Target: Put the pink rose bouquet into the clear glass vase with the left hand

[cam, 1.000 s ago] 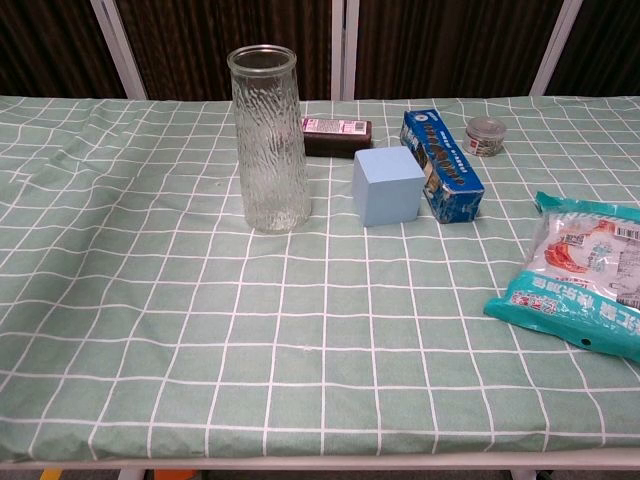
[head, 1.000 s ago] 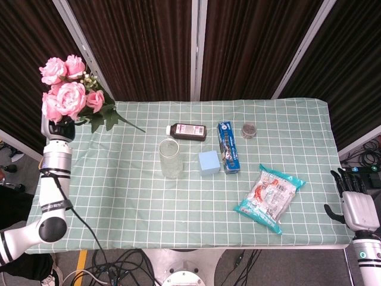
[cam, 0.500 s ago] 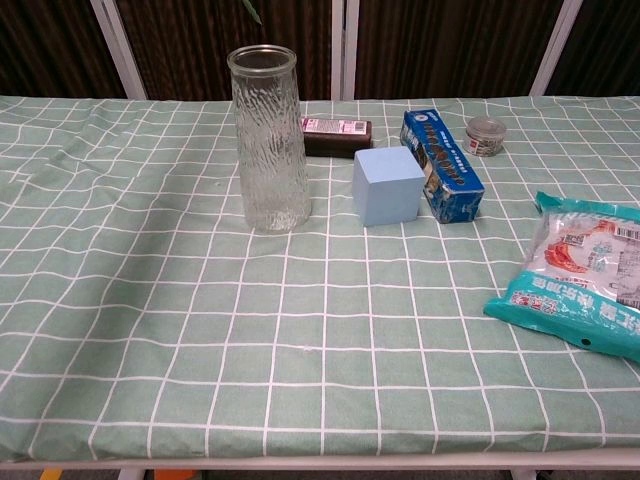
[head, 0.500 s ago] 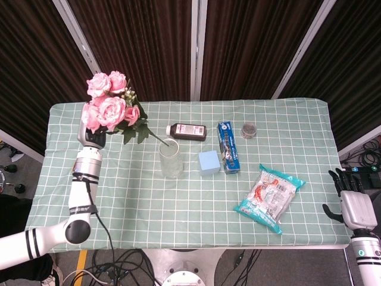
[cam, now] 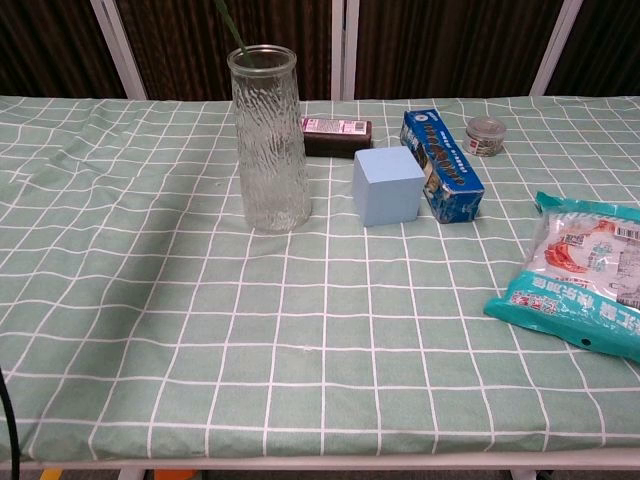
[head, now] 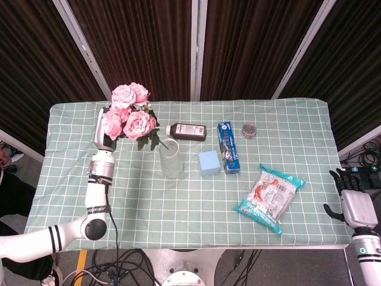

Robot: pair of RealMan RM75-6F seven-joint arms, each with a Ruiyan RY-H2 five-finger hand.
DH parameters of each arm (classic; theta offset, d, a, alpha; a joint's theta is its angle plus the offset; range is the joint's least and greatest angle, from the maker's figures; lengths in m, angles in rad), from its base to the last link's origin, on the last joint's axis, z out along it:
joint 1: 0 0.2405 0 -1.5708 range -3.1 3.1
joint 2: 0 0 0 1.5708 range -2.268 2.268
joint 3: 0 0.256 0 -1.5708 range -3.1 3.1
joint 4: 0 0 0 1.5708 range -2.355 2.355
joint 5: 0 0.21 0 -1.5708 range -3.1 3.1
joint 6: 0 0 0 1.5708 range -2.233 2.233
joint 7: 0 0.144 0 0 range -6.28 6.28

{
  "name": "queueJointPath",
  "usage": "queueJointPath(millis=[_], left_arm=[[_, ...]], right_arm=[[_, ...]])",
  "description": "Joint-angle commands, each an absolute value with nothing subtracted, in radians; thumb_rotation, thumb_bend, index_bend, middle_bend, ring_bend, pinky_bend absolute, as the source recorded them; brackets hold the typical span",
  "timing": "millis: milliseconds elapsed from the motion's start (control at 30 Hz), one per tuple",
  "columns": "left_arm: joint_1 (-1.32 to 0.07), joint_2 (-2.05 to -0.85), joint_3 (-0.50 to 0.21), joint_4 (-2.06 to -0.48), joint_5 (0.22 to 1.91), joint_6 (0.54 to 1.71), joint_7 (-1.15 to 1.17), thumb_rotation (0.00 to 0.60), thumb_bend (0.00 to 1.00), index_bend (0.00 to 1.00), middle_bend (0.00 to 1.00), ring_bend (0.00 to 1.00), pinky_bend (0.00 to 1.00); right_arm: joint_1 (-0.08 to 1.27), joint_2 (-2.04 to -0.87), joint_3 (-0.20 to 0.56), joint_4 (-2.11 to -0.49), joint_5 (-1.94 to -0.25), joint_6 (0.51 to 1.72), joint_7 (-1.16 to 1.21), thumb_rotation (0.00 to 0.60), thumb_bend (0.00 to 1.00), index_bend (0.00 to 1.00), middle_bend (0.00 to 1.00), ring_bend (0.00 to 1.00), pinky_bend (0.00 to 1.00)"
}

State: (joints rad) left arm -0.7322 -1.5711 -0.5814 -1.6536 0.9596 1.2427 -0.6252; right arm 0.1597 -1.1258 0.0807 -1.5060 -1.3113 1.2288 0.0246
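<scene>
My left hand [head: 105,132] grips the pink rose bouquet [head: 130,114] above the table's back left, just left of the clear glass vase [head: 169,158]. The green stem slants down to the right, and its tip [cam: 232,32] is at the vase's rim [cam: 262,55]. The vase stands upright near the table's middle, ribbed and holding nothing else. The chest view shows only the stem, not the hand. My right hand [head: 352,196] hangs off the table's right edge with its fingers apart and nothing in it.
Behind the vase lies a dark bottle [head: 189,131]. To its right are a light blue cube [head: 209,162], a blue box [head: 228,146], a small round tin [head: 249,130] and a snack bag [head: 269,197]. A green checked cloth [head: 149,208] covers the table.
My left hand has carried the bouquet rightward from beyond the table's left edge to just beside the vase. The stem tip now reaches the vase rim. The right hand stayed put.
</scene>
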Motion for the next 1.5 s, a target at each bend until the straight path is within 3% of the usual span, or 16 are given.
queueJointPath(millis=[33, 233, 333, 533, 733, 1167, 1367, 1500], left_arm=[[-0.741, -1.603, -0.542, -1.607, 1.016, 1.249, -0.599, 0.600, 0.35, 0.63, 0.57, 0.50, 0.56], [-0.729, -1.601, -0.470, -1.586, 1.093, 1.195, -0.601, 0.600, 0.32, 0.38, 0.40, 0.32, 0.42], [-0.723, -1.579, -0.434, -1.586, 1.120, 1.138, -0.619, 0.600, 0.29, 0.21, 0.25, 0.18, 0.30], [-0.720, -1.507, -0.395, -1.595, 1.170, 1.023, -0.664, 0.600, 0.23, 0.06, 0.04, 0.02, 0.15], [-0.711, -1.427, -0.365, -1.601, 1.256, 0.958, -0.742, 0.600, 0.19, 0.02, 0.00, 0.00, 0.08], [-0.693, -1.194, -0.275, -1.640, 1.440, 0.839, -0.943, 0.600, 0.19, 0.01, 0.00, 0.00, 0.07], [-0.676, -1.134, -0.215, -1.608, 1.526, 0.863, -1.014, 0.600, 0.20, 0.01, 0.00, 0.00, 0.07], [-0.643, -1.118, -0.187, -1.562, 1.546, 0.930, -0.928, 0.600, 0.21, 0.01, 0.00, 0.00, 0.07]], right_arm=[[0.159, -1.125, 0.082, -1.504, -1.311, 1.231, 0.028, 0.600, 0.21, 0.00, 0.00, 0.00, 0.00], [0.159, -1.124, 0.085, -1.503, -1.307, 1.232, 0.032, 0.600, 0.21, 0.00, 0.00, 0.00, 0.00], [0.160, -1.125, 0.084, -1.505, -1.305, 1.229, 0.031, 0.600, 0.21, 0.00, 0.00, 0.00, 0.00], [0.157, -1.122, 0.084, -1.513, -1.309, 1.236, 0.030, 0.600, 0.21, 0.00, 0.00, 0.00, 0.00], [0.155, -1.118, 0.087, -1.514, -1.304, 1.239, 0.033, 0.600, 0.21, 0.00, 0.00, 0.00, 0.00], [0.153, -1.121, 0.087, -1.515, -1.307, 1.247, 0.033, 0.600, 0.21, 0.00, 0.00, 0.00, 0.00], [0.153, -1.122, 0.087, -1.514, -1.306, 1.246, 0.033, 0.600, 0.21, 0.00, 0.00, 0.00, 0.00], [0.152, -1.120, 0.088, -1.516, -1.309, 1.250, 0.034, 0.600, 0.21, 0.00, 0.00, 0.00, 0.00]])
